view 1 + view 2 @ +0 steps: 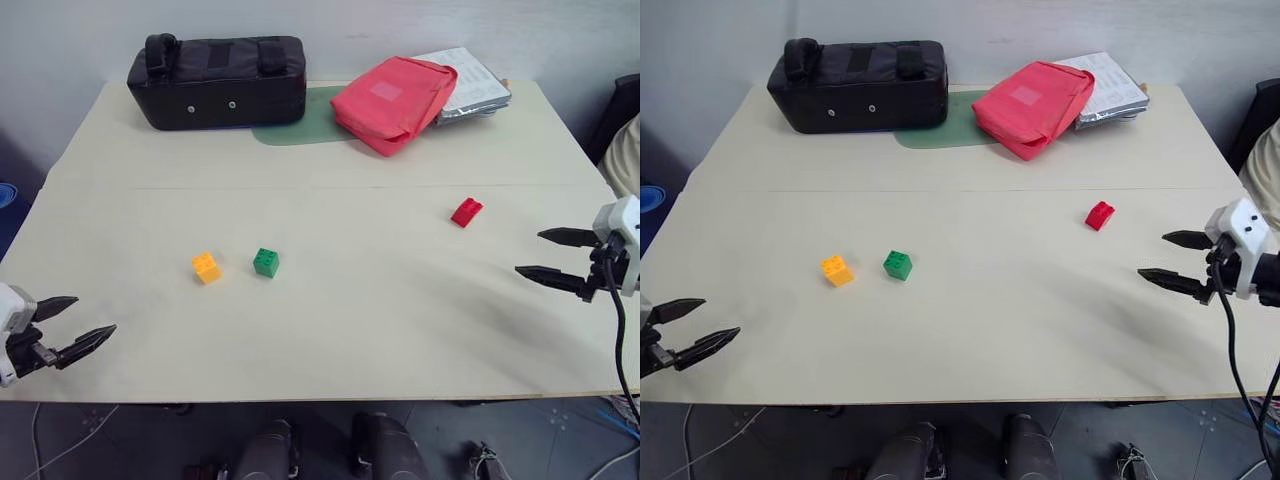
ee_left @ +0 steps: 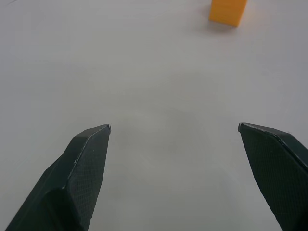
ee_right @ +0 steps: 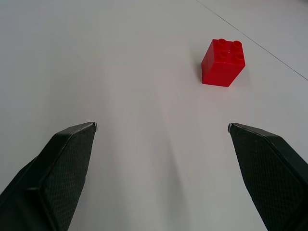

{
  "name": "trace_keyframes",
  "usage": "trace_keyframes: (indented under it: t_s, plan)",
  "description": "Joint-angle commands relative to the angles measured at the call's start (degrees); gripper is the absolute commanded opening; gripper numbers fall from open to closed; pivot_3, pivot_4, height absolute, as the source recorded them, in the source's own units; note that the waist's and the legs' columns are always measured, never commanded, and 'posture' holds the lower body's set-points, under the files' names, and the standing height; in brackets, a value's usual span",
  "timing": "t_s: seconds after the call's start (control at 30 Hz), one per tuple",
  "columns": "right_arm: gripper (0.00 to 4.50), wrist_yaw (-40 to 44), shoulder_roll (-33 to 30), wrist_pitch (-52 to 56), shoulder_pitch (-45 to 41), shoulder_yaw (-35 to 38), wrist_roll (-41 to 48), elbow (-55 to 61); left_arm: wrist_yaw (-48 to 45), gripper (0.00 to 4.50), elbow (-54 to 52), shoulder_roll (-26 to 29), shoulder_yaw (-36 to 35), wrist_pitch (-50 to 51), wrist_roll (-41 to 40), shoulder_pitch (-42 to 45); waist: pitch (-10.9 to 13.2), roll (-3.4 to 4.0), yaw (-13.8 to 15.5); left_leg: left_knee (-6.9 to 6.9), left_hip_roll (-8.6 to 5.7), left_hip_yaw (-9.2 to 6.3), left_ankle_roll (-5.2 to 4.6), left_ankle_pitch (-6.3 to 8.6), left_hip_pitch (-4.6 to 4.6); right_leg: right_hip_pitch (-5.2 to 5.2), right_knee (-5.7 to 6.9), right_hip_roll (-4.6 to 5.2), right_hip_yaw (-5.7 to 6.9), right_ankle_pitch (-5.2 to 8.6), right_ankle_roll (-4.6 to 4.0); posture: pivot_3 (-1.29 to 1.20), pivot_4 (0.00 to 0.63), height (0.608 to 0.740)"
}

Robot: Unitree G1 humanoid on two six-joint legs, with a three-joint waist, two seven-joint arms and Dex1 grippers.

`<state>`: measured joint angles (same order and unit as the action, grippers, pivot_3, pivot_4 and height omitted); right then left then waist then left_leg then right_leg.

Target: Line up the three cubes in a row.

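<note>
Left claw [image 1: 82, 322] and right claw [image 1: 534, 254] gape wide, empty, at opposite desk [image 1: 330, 330] edges. Orange-yellow brick [image 1: 206, 267] beside green brick [image 1: 266, 262] mid-desk; red brick [image 3: 223, 62], studs clearest from right wrist, nearer right edge.

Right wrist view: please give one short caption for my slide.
Open right pincer above the table, aimed near the red cube.

Two head views looking forward and down over the whole table [image 1: 330, 330], near-identical framing, each wrist view low and close above the tabletop, facing one brick [image 3: 223, 62] ahead
</note>
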<state>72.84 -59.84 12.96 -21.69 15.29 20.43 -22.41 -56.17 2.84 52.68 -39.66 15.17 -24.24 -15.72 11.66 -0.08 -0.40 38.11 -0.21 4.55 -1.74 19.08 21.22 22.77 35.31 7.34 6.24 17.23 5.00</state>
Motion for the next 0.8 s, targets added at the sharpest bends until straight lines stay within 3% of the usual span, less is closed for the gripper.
trace_keyframes:
  t_s: [0.03,0.53,0.8]
  plan:
    - [4.50,-0.7,0.1,0.6,0.3,2.2,1.6,2.4,0.4,4.48,0.4,0.6,-1.3,-1.6,0.6,0.8,0.0,0.00,0.0,0.00,0.00,0.00,0.00,0.00,0.00,0.00,0.00,0.00,0.00,0.00,0.00,0.00,0.150,0.740]
    - [4.50,-4.8,0.3,-1.4,2.4,2.3,0.7,3.5,1.3,4.48,0.5,-0.5,-1.3,-3.0,1.7,0.9,0.0,0.00,0.0,0.00,-0.01,0.00,-0.02,-0.01,0.00,0.00,0.01,0.00,0.00,0.00,0.00,0.00,0.150,0.740]
    - [4.50,-8.0,0.5,-1.3,-1.5,-2.1,-2.4,7.2,-1.8,4.48,-5.9,-0.2,0.9,2.2,-3.3,2.4,0.0,0.00,0.0,0.00,-0.01,0.01,-0.03,-0.02,0.00,0.00,0.04,-0.01,0.00,0.00,0.00,0.00,0.150,0.740]
